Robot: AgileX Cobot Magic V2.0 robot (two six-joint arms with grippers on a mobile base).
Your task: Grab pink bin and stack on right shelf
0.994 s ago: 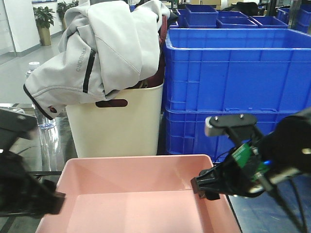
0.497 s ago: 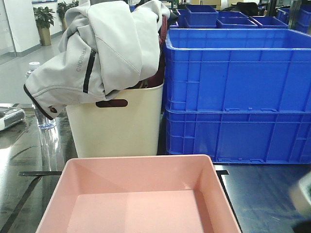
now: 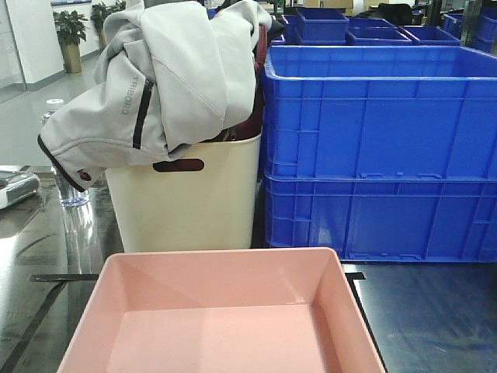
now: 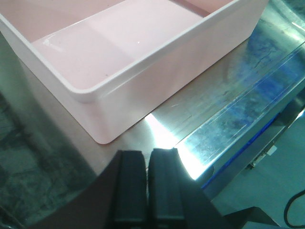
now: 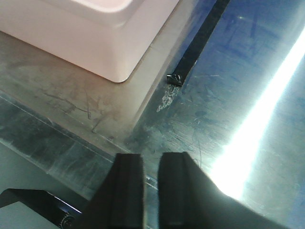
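- Pink plastic is filling the lower part of the front view: the pink bin (image 3: 221, 315) is sitting flat and empty on the dark, shiny top of the right shelf (image 3: 435, 311), with a strip of black tape (image 3: 355, 277) running beside its right wall.
- Behind it, the cream bin (image 3: 186, 194), draped with a grey jacket (image 3: 167, 78), and the stacked blue crates (image 3: 380, 148) are standing close, so any further nudge is best kept away from them.
- Neither arm is showing in the front view; both are hanging low at the shelf's near edge.
- The left tool (image 4: 147, 183) is sitting just off the bin's near corner, apart from it, its two dark fingers pressed almost together and gripping nothing.
- The right tool (image 5: 150, 186) is hovering over the bare steel beside the other near corner, its fingers parted only by a thin slit and likewise empty.
- Judging from how things lie, the placing looks done, and the step in hand appears to be clearing the arms.
- Doing that well is calling for both tools to draw straight back and up from the rim, so that no finger clips a corner and skews the bin.
- The slick steel is likely to let the light tub slide at the slightest touch, so slow, even motion is the safer choice.
- Squareness to the tape line is worth checking from the front view.
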